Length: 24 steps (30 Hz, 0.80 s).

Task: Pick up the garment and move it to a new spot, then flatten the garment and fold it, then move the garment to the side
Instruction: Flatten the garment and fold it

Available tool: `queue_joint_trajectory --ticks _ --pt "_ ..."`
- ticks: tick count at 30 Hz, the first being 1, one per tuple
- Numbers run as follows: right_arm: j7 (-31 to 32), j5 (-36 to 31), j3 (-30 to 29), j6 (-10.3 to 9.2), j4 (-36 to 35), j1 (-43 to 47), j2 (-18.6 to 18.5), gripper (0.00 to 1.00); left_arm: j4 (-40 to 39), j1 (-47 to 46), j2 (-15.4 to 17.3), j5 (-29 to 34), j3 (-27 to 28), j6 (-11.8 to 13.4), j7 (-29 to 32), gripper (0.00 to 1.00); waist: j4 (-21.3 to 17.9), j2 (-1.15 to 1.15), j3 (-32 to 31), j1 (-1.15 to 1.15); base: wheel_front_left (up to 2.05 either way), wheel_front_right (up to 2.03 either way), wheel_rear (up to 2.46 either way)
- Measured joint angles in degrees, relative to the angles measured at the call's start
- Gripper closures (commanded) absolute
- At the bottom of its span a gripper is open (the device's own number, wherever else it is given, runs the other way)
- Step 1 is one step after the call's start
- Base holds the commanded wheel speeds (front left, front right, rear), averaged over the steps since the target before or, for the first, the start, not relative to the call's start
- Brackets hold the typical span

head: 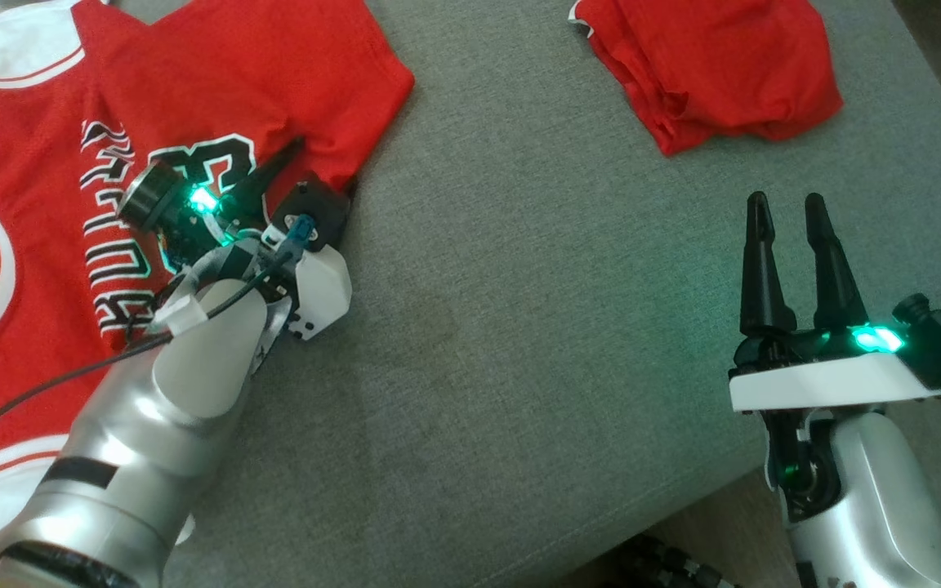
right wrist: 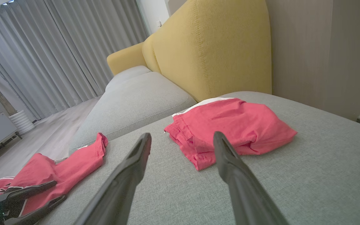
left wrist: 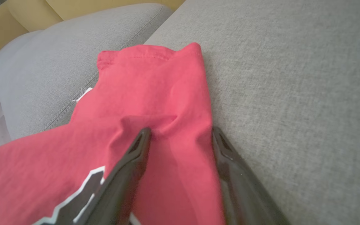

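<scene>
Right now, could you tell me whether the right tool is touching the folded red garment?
Apart. The head view shows a strip of bare grey cushion between the folded red garment and the right tool.

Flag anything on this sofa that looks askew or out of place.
The red jersey is not flat: its lower part is puckered at one fingertip of the open left gripper, which straddles its edge. The folded red garment farther right looks lumpy, with uneven edges. Nothing looks damaged.
</scene>
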Motion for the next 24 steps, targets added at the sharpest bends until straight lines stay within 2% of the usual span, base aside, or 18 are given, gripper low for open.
queue_joint_trajectory --ticks 1,2,3,4,10,14,17,24 --pt "0.0 0.0 0.0 0.00 0.0 0.0 0.0 0.00 0.5 -0.3 -0.1 0.0 -0.1 -0.1 0.0 0.00 0.0 0.00 0.0 0.00 0.00 0.00 0.00" --pt "0.0 0.0 0.0 0.00 0.0 0.0 0.0 0.00 1.1 -0.5 -0.2 0.0 -0.1 -0.3 0.0 0.55 0.0 0.00 -0.1 -0.01 0.00 0.00 0.00" --pt "0.0 0.0 0.0 0.00 0.0 0.0 0.0 0.00 1.6 -0.9 -0.3 0.0 -0.2 -0.6 0.0 0.95 0.0 0.00 -0.1 -0.01 0.00 0.00 0.00" --pt "0.0 0.1 0.0 0.00 0.0 0.0 0.0 0.00 2.0 -1.0 -0.4 0.0 -0.4 -0.8 -0.1 1.00 0.0 0.00 -0.2 0.00 0.00 0.00 0.00" --pt "0.0 0.0 0.0 0.00 0.4 0.0 0.0 0.00 4.1 -0.7 -1.7 -1.1 -1.4 -1.5 -4.0 1.00 0.5 0.00 -1.7 0.00 0.00 0.00 0.00" --pt "0.0 -0.1 -0.1 0.00 0.7 0.0 0.0 0.00 3.0 -0.3 -3.9 -2.0 -2.1 -1.6 -7.3 1.00 1.1 0.00 -3.1 0.00 0.00 0.00 0.00" --pt "0.0 -0.1 -0.4 0.00 1.2 0.1 0.0 0.00 0.0 0.7 -5.9 -3.0 -3.1 -2.0 -9.3 1.00 1.8 0.00 -4.8 -0.01 0.00 0.00 0.00" --pt "0.0 -0.6 -1.2 0.00 1.8 0.3 0.0 0.00 -9.4 4.3 -7.1 -8.1 -4.8 -4.3 -8.0 1.00 3.4 0.00 -7.4 -0.02 0.00 0.00 0.00"
